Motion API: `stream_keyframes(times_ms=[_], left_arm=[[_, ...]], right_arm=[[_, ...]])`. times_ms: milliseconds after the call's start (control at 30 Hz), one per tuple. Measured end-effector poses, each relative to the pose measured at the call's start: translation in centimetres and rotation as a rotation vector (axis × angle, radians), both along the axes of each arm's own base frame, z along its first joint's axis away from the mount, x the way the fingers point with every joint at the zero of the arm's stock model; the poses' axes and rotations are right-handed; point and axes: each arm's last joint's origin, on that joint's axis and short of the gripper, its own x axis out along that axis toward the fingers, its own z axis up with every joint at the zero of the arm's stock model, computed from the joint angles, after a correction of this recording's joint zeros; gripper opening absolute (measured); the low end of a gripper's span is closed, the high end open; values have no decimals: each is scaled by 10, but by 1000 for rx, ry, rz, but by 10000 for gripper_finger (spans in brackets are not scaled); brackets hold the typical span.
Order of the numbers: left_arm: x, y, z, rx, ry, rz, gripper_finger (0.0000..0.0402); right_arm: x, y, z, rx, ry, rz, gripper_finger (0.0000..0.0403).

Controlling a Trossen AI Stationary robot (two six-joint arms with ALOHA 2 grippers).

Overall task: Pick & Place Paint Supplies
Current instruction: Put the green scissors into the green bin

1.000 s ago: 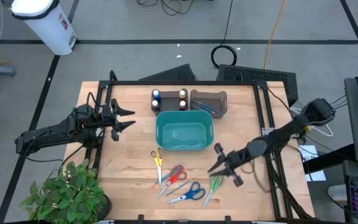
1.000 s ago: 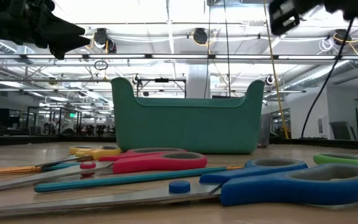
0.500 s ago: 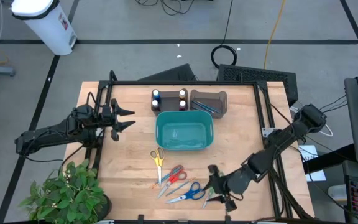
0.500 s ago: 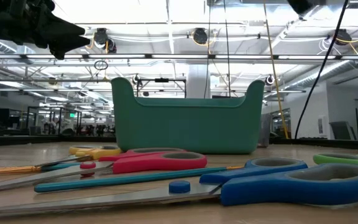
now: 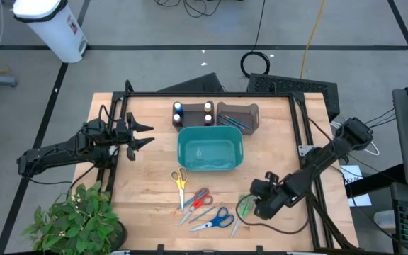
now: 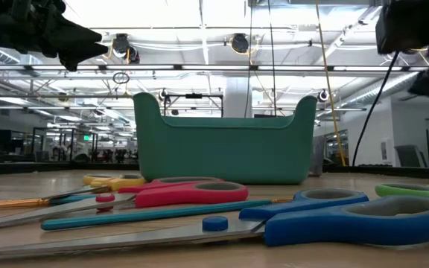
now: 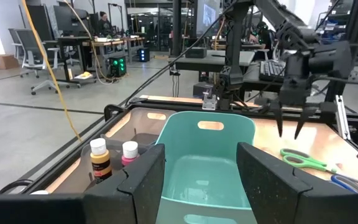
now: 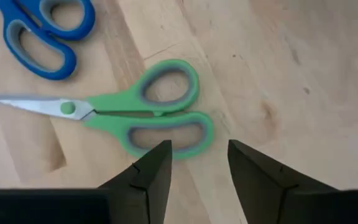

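Small paint bottles (image 5: pixel 192 113) stand at the table's far side beside a brown holder (image 5: pixel 238 117) with blue brushes in it. A blue brush (image 6: pixel 162 212) and an orange brush (image 6: pixel 13 202) lie on the table among the scissors. My right gripper (image 8: pixel 197 163) is open and points down just above the green scissors (image 8: pixel 148 115), touching nothing; the left wrist view also shows this gripper (image 7: pixel 289 132). My left gripper (image 5: pixel 144 134) waits open and level at the table's left, facing the teal bin (image 5: pixel 210 149).
Yellow scissors (image 5: pixel 180 178), red scissors (image 5: pixel 200 197) and blue scissors (image 5: pixel 218 219) lie in front of the bin. A potted plant (image 5: pixel 76 223) stands at the near left corner. A black frame (image 5: pixel 299 127) runs along the table's edges.
My right gripper has swung toward the table's near edge and then a little back. It has tipped from nearly level to pointing steeply down, and rolled. It now hangs over the green scissors. Nothing on the table has moved.
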Motion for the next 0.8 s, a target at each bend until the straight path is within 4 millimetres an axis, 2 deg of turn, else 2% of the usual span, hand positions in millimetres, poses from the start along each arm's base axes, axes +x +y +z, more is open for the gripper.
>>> stream_keyframes(times_ms=[233,433,700,800], left_arm=[[0,0,0,0,1,0,207],[0,0,0,0,0,0,207],[0,0,0,0,1,-1,207],[0,0,0,0,1,-1,207]], right_arm=[[-2,-5,-24,58,-74,-5,137],[-10,-12,-39,38,-46,-11,126],[-2,-4,-59,17,-72,16,109],[-5,-6,-67,-25,-17,7,96]])
